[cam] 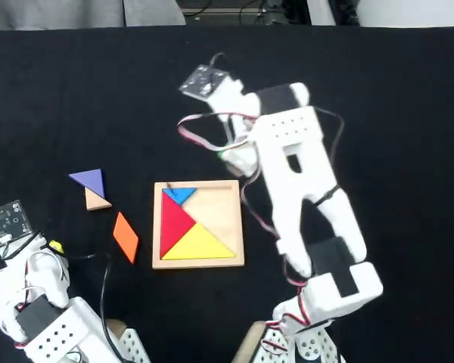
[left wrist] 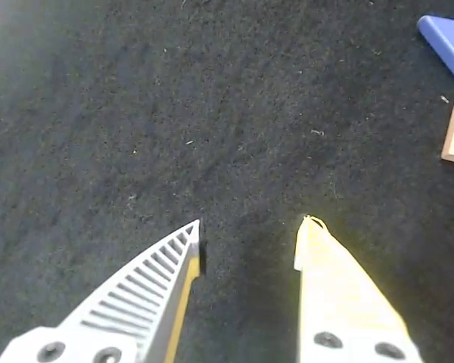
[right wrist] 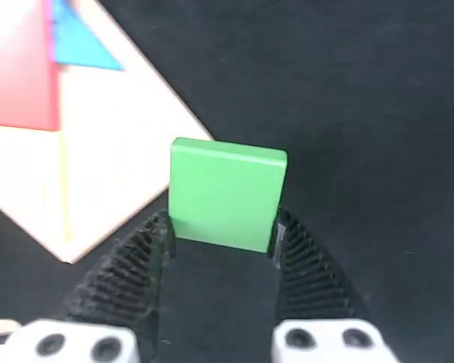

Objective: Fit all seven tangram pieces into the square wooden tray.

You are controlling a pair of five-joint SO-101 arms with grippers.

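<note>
Nearest the bases: left gripper (left wrist: 250, 234), part open above bare black table (cam: 76, 98), nothing between the fingers. Just beyond, three loose pieces, well apart from the right arm: orange parallelogram (cam: 125, 237) near the tray's left side, then tan triangle (cam: 97, 200) touching or nearly touching purple triangle (cam: 89, 181) farther out. Mid-table: square wooden tray (cam: 221, 206) with red triangle (cam: 174, 223), yellow triangle (cam: 200, 243) and small blue triangle (cam: 180, 195) inside, right part bare. Farthest: right gripper (right wrist: 221, 219) pinching green square (right wrist: 227, 189) by two opposite side edges, just beside the tray's far right corner. It is lifted off the table. Judged light, stiff, thin and smooth-painted, so likely slippery. Best taken on parallel flat edges, as here, not on corners. Probably needs turning to match the free gap. In the way: raised tray rim, blue triangle close to the far left corner, cables (cam: 200, 138) looping just beyond the tray's far edge.
</note>
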